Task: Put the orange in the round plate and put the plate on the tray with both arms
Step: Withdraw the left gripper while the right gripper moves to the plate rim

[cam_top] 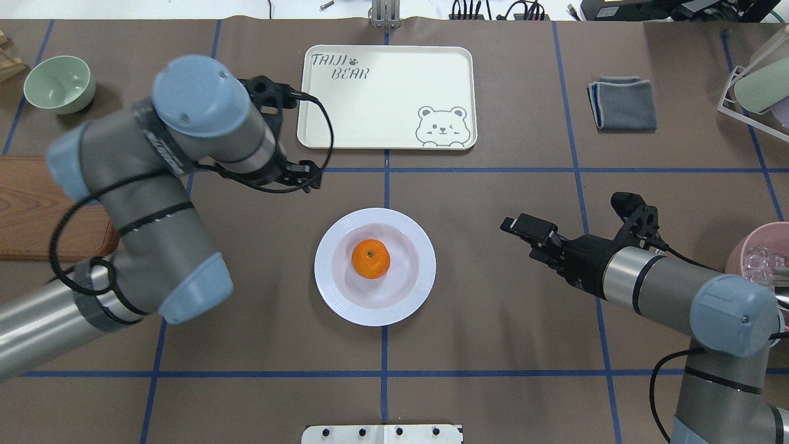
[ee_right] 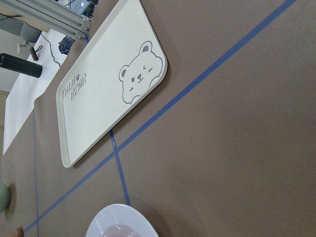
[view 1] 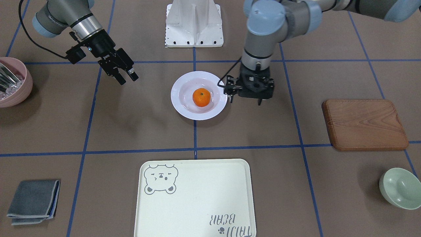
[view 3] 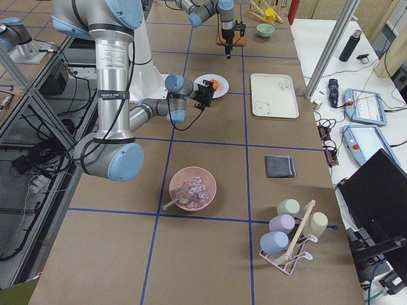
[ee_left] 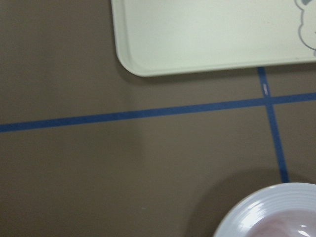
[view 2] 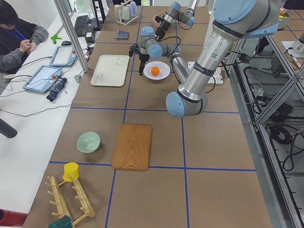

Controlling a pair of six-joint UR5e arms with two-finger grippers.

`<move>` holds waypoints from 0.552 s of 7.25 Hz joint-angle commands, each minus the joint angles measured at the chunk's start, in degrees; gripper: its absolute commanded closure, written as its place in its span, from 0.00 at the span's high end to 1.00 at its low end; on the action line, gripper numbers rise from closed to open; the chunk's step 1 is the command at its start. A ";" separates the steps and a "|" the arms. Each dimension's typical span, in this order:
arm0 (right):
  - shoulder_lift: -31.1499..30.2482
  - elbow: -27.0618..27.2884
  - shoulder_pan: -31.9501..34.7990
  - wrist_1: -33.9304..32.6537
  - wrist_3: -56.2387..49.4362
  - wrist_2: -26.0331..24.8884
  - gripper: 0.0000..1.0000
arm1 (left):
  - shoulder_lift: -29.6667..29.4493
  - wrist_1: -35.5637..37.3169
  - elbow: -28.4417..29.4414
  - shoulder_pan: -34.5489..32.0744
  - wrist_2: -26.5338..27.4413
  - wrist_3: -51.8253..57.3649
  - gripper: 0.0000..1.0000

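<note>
Orange [view 1: 201, 97] is sitting in the round plate [view 1: 184, 108] on the bench [view 1: 131, 131], apart from the tray [view 1: 197, 210]. Left tool [view 1: 245, 99], spread, is hovering just beside the rim; right tool [view 1: 128, 80], spread, is hanging farther off. Both should be pinching opposite rims, lifting level.

Overhead, the left hand [view 1: 245, 101] seems mostly hidden beneath its own wrist.

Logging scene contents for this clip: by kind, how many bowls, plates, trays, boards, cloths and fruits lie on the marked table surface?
Bowls: 2 (green bowl, pink bowl)
Plates: 1 (round plate)
Trays: 1 (tray)
Boards: 1 (wooden board)
Cloths: 1 (grey cloth)
Fruit: 1 (orange, in the plate)
Total: 7
</note>
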 commanded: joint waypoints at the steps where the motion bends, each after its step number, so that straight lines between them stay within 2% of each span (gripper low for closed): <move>1: 1.02 -0.06 -5.01 -0.51 5.93 -5.67 0.95 | 9.35 0.58 -0.30 -14.44 -7.94 21.31 0.98; 2: 1.02 0.02 -7.47 -0.51 6.73 -8.48 0.95 | 13.39 0.50 3.01 -20.68 -8.48 37.08 0.98; 3: 1.11 0.11 -8.88 -0.51 7.52 -9.03 0.95 | 15.17 -0.11 6.96 -27.88 -10.23 52.56 0.98; 4: 2.33 -0.41 -10.98 -0.51 8.31 -11.38 0.96 | 19.11 -0.47 9.17 -34.65 -13.99 56.97 0.98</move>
